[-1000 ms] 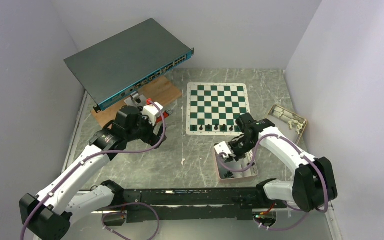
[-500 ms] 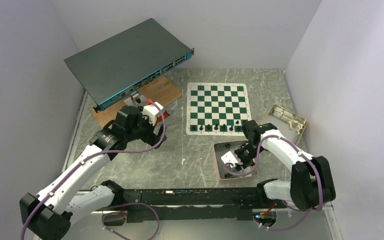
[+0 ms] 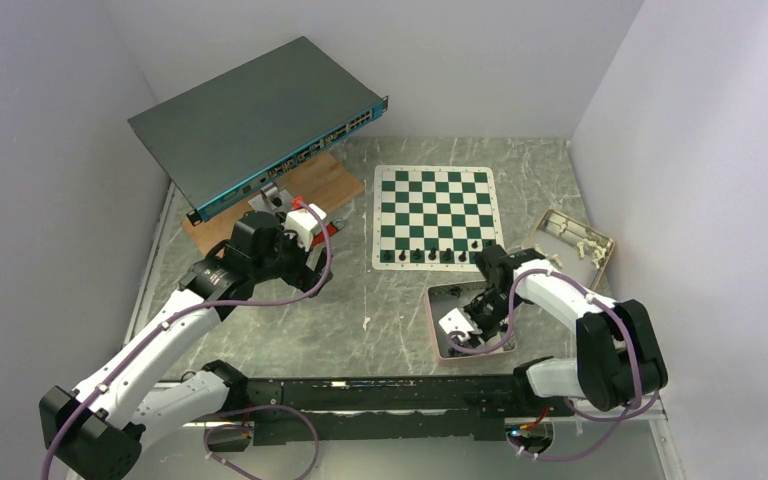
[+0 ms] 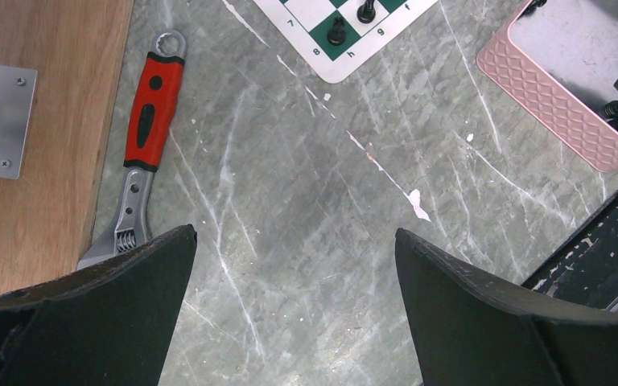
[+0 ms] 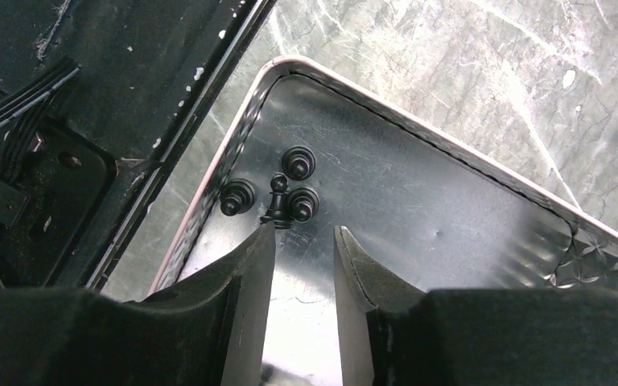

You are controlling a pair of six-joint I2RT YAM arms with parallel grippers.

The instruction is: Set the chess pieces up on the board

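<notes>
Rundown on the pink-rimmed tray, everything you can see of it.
The tray is a shallow rectangle with rounded corners: shiny, scuffed metal floor, pink rim embossed with diamonds. It lies flat on the marbled table, just off the near-right corner of the board. Four black chess pieces cluster in one corner. The right gripper hangs above them, jaws apart, empty.

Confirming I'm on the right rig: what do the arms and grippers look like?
Both the left arm and right arm have white link shells with black joints and a purple cable looped alongside. The left gripper and right gripper have broad, black, wedge-shaped fingers.
</notes>
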